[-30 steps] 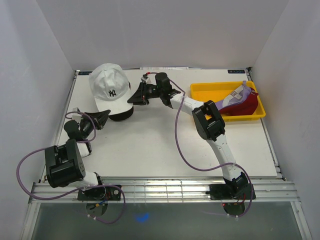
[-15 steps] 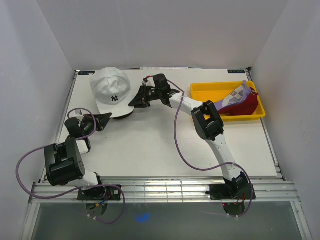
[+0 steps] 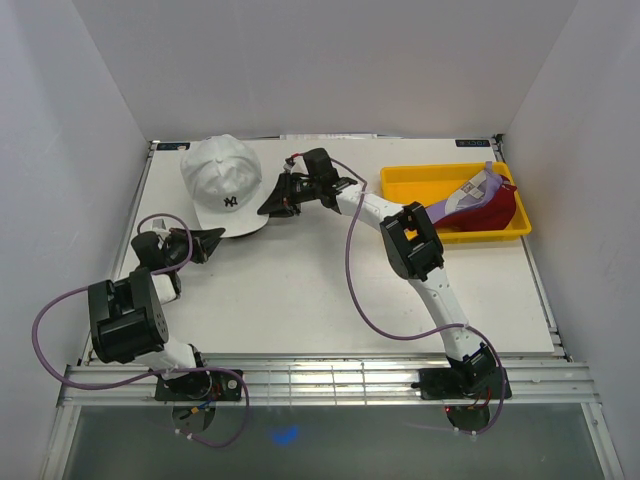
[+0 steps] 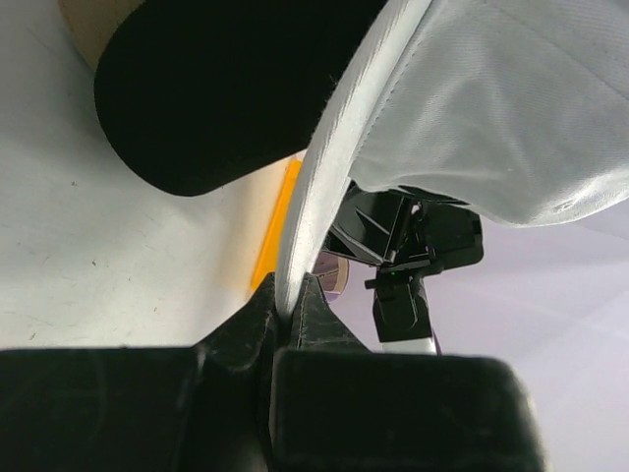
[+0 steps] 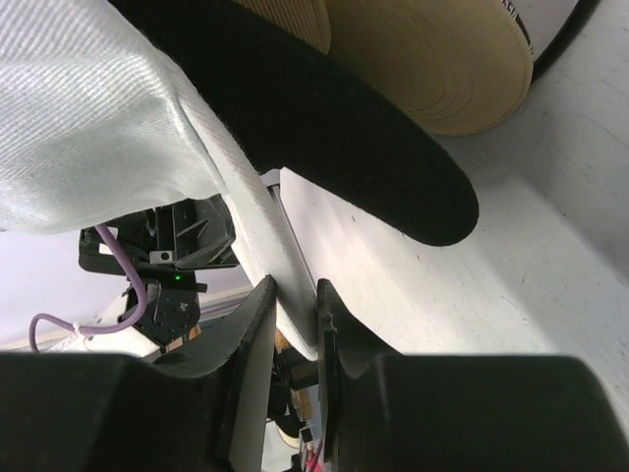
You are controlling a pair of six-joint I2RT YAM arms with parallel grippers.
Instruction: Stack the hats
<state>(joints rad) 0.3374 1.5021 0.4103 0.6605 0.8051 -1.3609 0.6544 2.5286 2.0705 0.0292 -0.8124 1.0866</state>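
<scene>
Lowered white cap [image 3: 225, 180] nearly hides black cap [image 4: 216, 88]; left tool [image 4: 290, 303] and right tool [image 5: 295, 300] clamp its brim.

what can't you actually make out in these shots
- Top view: the white cap covers the black cap and tan cap beneath it, so how they line up is hidden.
- Top view: the red cap in the yellow tray lies mostly under the purple cap; its shape is unclear.
- Both wrist views: the frame edges cut off every cap's crown, leaving only brims, rims and part of the white cap's crown.
</scene>
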